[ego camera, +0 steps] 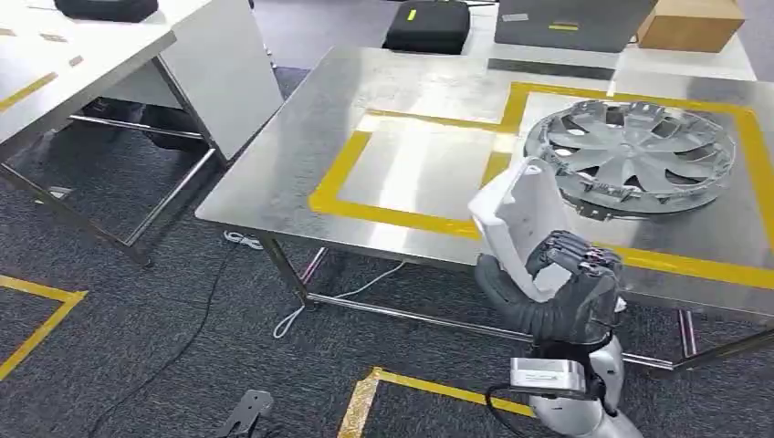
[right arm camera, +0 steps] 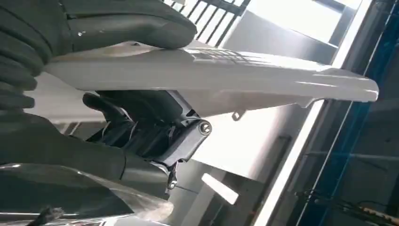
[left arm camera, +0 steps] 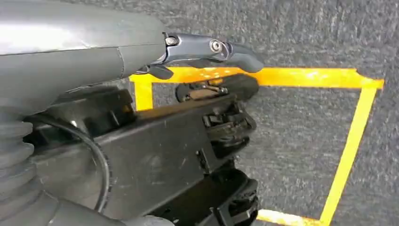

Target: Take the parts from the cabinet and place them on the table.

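White part [ego camera: 514,219] sits in the right hand [ego camera: 570,283], clamped between dark fingers [ego camera: 577,258] and thumb, held up at the near edge of the steel table [ego camera: 292,146], not yet set down. In the right wrist view the part [right arm camera: 211,70] is a long pale moulded panel, smooth and glossy, with a ribbed patch and small tabs on its underside; the thick grey thumb [right arm camera: 131,21] presses on one face and the darker fingers [right arm camera: 155,127] wrap the other.

Progress: one part already lies on the table, a silver hubcap [ego camera: 632,155], round, spoked, shiny plastic, flat inside the far right yellow-taped box. The taped box [ego camera: 402,205] next to it, just in front of the held part, looks free, so my guess is that is the drop spot. Left to do: move the panel over the table, lower, release. Cabinet not seen here, so cannot say how many parts remain.

Left hand [left arm camera: 207,94] hangs over grey carpet [left arm camera: 306,141] with yellow tape lines; fingers look stretched out with nothing in them, so open and empty as far as I can tell.

Materials: table is brushed stainless, reflective, on thin metal legs; yellow tape is matte. Floor is dark coarse carpet, white cable [ego camera: 301,310] trailing under the table. Beyond: black case [ego camera: 427,26], cardboard box [ego camera: 691,22], a second table [ego camera: 64,64] at left.
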